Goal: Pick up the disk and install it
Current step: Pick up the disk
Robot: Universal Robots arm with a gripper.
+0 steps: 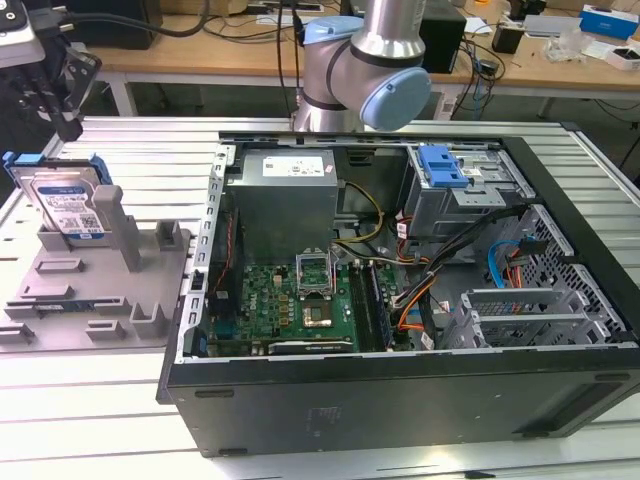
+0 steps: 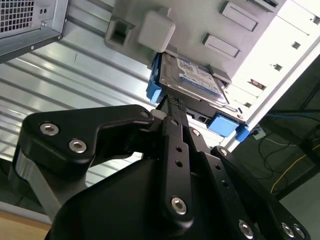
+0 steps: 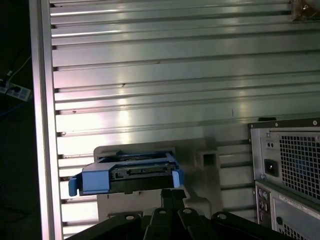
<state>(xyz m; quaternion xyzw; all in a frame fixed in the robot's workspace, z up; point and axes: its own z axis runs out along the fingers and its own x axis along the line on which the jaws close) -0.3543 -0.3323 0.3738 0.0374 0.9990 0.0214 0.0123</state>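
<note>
Disk (image 1: 68,205) stands on edge just below my narrow, empty gripper (image 1: 68,128), upper left of exterior view.

Gap abv disk (image 1: 62,205) clear; grey post (image 1: 110,215) just beside, PC case (image 1: 400,400) nearby.

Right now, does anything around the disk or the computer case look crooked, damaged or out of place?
Nothing stands out. The disk stands on edge in the grey holder at the exterior view's left, the gripper just above it. The open computer case lies beside it, with no visible damage or spills.
</note>
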